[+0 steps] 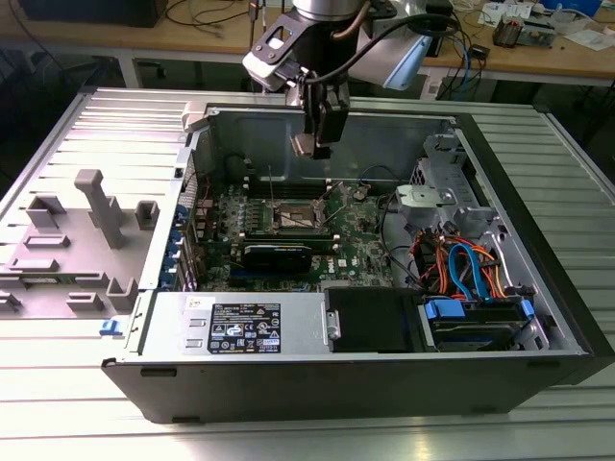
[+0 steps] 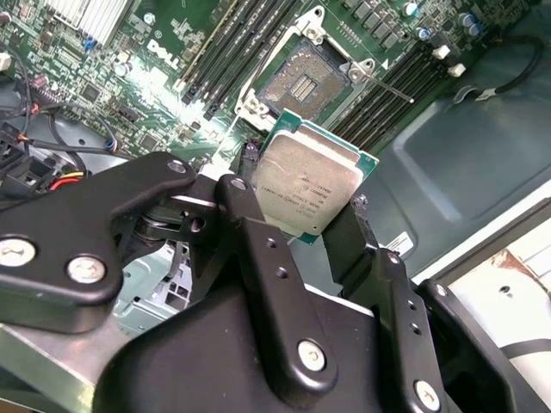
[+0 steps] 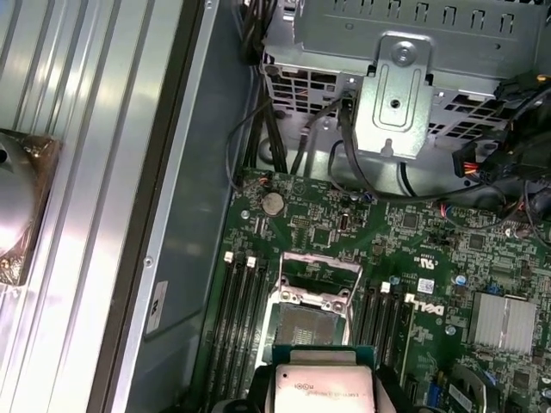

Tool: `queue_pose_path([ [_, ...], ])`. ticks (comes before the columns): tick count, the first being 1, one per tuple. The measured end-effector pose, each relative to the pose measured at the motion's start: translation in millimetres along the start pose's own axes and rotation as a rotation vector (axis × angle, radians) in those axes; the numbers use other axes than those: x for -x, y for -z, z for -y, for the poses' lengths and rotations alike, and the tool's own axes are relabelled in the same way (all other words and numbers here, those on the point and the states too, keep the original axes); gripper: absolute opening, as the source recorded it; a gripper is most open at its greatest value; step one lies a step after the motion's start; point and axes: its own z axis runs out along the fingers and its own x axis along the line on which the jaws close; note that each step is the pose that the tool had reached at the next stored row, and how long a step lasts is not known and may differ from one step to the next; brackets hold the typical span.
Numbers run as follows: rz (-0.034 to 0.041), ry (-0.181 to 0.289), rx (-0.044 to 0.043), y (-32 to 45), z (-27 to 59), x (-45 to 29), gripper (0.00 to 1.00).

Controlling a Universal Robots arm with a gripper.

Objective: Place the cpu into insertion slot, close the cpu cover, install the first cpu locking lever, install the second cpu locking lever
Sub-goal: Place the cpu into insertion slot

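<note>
My gripper (image 1: 317, 144) hangs above the motherboard inside the open computer case, shut on the cpu (image 2: 310, 182), a flat square chip with a silver-grey top and green edge. In the second wrist view the black fingers (image 2: 250, 206) clamp two opposite edges of the chip. Below it lies the insertion slot (image 2: 301, 79), a dark square socket with a silver rim, bare inside. In the first wrist view the cpu (image 3: 320, 383) hovers just short of the slot (image 3: 303, 329), and the cpu cover (image 3: 320, 261) stands tilted up behind it. A thin wire lever (image 2: 387, 82) sticks out beside the socket.
Black memory slots (image 3: 245, 310) flank the socket on both sides. A metal drive cage (image 1: 432, 206) and orange and blue cables (image 1: 461, 269) fill the case's right in the exterior view. The silver power supply (image 1: 240, 327) lies at the front. A grey fixture (image 1: 96, 206) stands outside, left.
</note>
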Motion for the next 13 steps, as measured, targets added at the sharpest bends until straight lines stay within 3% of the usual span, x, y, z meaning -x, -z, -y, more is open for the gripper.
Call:
queue_pose_path([
  [13, 0.0015, -0.064, 0.0009, -0.8, 1.6, -0.3, 0.55],
])
